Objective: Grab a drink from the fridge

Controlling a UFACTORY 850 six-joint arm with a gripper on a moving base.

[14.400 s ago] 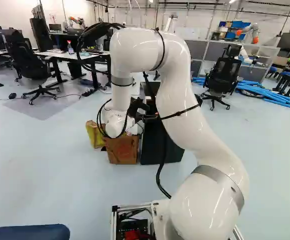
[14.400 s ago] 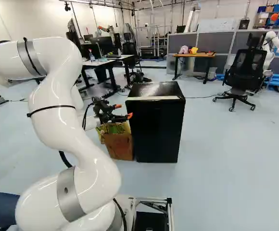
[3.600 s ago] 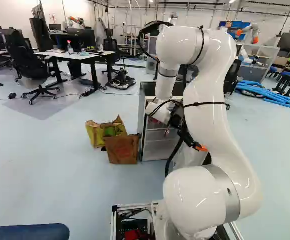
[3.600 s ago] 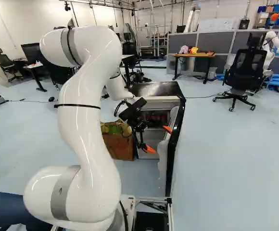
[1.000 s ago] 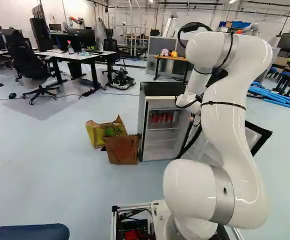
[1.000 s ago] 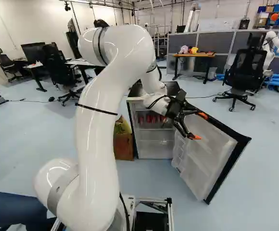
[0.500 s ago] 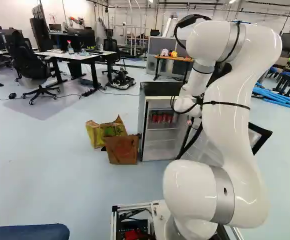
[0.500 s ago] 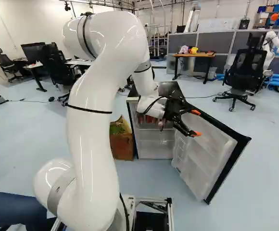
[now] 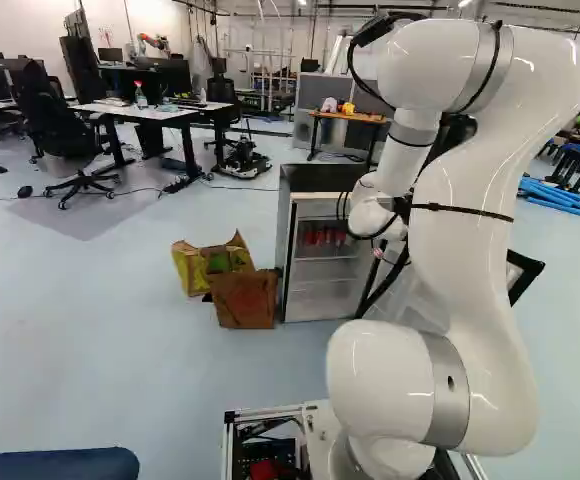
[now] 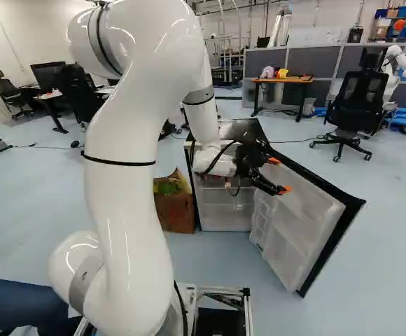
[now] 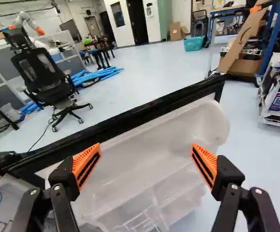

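My gripper point(image 10: 279, 175) stands open in front of the inner side of the fridge door point(image 10: 297, 227) in the right base view. Seen from the wrist, the spread orange pads of the gripper point(image 11: 146, 157) have nothing between them, and the door's clear plastic shelves point(image 11: 145, 169) lie beyond. The small fridge point(image 9: 292, 255) has its door swung wide open. Red cans point(image 9: 323, 237) stand on its upper shelf in the left base view, to the left of my wrist. In the right base view the arm hides most of that shelf.
A brown paper bag point(image 9: 244, 300) and a yellow bag point(image 9: 202, 265) stand against the fridge's left side. Behind are a small wooden-topped table point(image 10: 283, 80), an office chair point(image 10: 357, 101) and another robot point(image 10: 397, 66). The door's black edge point(image 10: 329, 241) juts toward the base.
Since the oldest frames the fridge door has gone from shut to wide open. Over the last second my gripper has shifted slightly left and up in the right base view, staying open; the arm's elbow has risen.
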